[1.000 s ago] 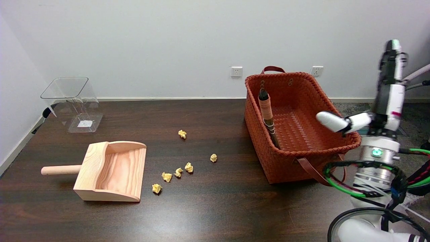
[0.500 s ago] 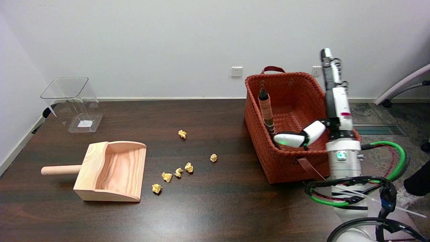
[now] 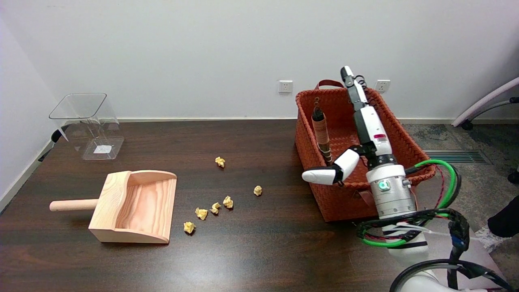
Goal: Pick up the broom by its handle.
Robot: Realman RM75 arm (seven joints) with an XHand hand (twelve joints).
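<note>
The right hand (image 3: 359, 121), fingers spread and empty, has swung left over the woven basket (image 3: 399, 142), nearer the broom (image 3: 321, 132) at centre right.

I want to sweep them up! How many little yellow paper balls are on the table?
6: one farthest back, one nearest the basket, three clustered, one nearest the front. None seem hidden.

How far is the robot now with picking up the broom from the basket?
Nothing is done yet: the broom leans inside the orange basket, ungripped. In hand: the right hand is above the basket, fingers extended, holding nothing, beside the handle. Left: closing on the handle and lifting it out.
</note>
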